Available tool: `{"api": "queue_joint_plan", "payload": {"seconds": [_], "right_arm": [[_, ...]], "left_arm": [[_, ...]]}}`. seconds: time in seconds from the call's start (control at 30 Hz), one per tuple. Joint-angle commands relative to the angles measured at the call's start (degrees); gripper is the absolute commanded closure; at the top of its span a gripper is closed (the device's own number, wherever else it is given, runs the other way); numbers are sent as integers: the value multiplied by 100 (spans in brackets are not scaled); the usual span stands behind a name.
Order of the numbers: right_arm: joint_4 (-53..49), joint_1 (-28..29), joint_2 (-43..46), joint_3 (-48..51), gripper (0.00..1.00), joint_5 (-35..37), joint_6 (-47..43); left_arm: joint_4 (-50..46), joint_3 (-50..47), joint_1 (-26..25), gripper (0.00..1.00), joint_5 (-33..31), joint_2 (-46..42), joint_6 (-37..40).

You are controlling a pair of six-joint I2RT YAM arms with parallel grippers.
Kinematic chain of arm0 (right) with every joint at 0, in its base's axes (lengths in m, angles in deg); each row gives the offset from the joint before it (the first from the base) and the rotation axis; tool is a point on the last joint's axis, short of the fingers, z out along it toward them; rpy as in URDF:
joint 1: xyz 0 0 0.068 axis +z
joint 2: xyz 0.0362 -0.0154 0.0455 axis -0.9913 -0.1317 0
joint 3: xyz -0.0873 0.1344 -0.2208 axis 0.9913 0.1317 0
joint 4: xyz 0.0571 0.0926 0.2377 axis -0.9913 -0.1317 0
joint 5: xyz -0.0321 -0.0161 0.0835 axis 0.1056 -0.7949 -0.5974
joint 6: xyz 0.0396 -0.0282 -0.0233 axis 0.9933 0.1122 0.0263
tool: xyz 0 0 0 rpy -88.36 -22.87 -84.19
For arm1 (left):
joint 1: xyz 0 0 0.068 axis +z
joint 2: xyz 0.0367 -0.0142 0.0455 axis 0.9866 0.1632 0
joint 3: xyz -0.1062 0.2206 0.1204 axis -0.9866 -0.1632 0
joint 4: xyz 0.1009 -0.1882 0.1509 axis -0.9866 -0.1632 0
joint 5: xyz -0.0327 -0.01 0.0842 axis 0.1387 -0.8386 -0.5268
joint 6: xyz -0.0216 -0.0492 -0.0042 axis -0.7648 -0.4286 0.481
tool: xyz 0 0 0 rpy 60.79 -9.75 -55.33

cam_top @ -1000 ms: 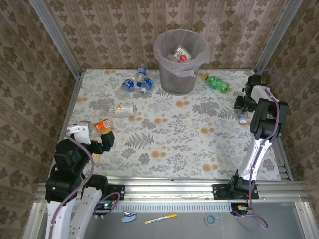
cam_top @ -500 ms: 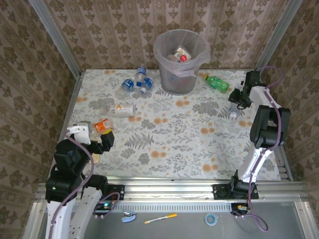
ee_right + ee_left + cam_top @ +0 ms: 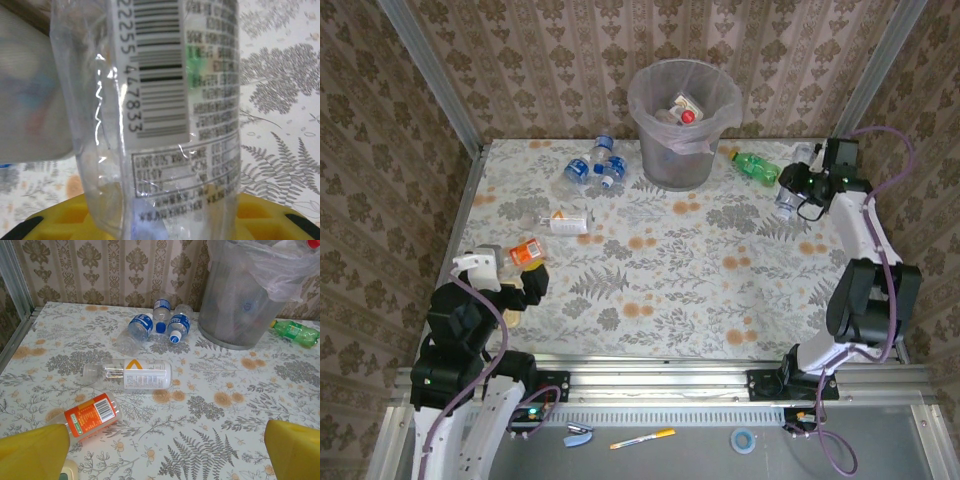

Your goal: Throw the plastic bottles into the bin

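Clear-out at the carrying stage, by the look of it: right tool [image 3: 791,195] closed on a clear barcoded bottle [image 3: 160,100], gripped low on the body beneath the printed label, one yellow finger [image 3: 260,220] showing on each side of it, likely to keep the thin, crumpled wall from slipping. Held out near the right-hand edge of the surface [image 3: 700,290], with the bin [image 3: 670,165] to that tool's left and farther out, well apart, clear liner folded over the rim and a red-capped bottle [image 3: 687,117] already inside. Between tool and bin, near the tool's left, a green bottle [image 3: 756,166] lying on its side. Judged next: a lift high enough to clear the tall rim before letting go, to avoid knocking the bin's wall on a low swing. Left tool [image 3: 160,460] spread wide and holding nothing, well above the near-left of the surface, fingertips framing the next pickings. Nearest in front of it and slightly left, an orange-labelled bottle [image 3: 92,415] on its side; just beyond, a white-labelled bottle [image 3: 132,375], also flat; farther ahead, a huddle of blue-labelled bottles [image 3: 160,325], seemingly touching one another, near the left foot of the bin. Wide spread probably chosen to suit bottles lying crosswise and prone to rolling. Task judged well short of done: at least six bottles out on the surface, one in the grip.
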Motion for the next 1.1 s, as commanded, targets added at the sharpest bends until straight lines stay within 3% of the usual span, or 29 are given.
{"api": "queue_joint_plan", "payload": {"seconds": [0.0, 0.53, 0.8, 1.07], "right_arm": [[255, 104, 542, 120, 71, -253, 169], [1421, 984, 2828, 436, 74, -411, 123], [2835, 1428, 3560, 810, 74, 35, 362], [3698, 1665, 3720, 838, 75, 342, 486]], "left_arm": [[7, -26, 60, 0, 68, -105, 107], [23, -27, 69, 0, 29, -219, 107], [14, -17, 73, 0, 3, -271, 98], [16, -24, 78, 0, -22, -324, 98]]}}
